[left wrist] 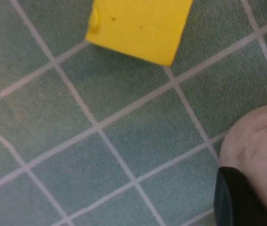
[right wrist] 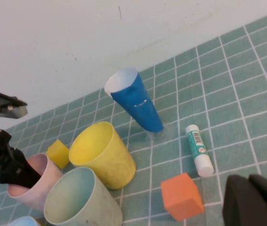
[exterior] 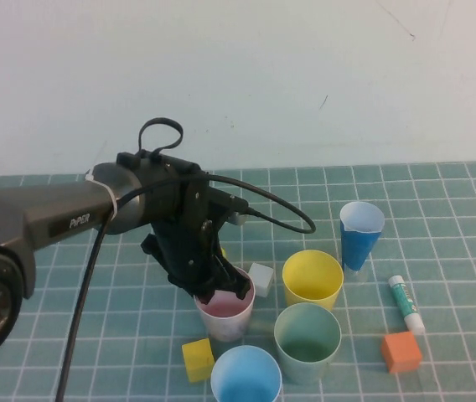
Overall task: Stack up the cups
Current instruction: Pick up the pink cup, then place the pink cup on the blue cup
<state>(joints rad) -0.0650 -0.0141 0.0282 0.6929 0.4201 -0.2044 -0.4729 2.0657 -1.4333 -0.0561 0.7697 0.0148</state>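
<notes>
The left end effector grips the pink cup's rim. The right end effector waits; it holds nothing. No cups are stacked yet.

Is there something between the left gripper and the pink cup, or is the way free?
Nothing visible stands between them. The left gripper is already at the pink cup, its fingers at the cup's rim. The white cube and yellow cube lie beside the cup, not in the way. The right gripper is off to the right, apart from the cups.
</notes>
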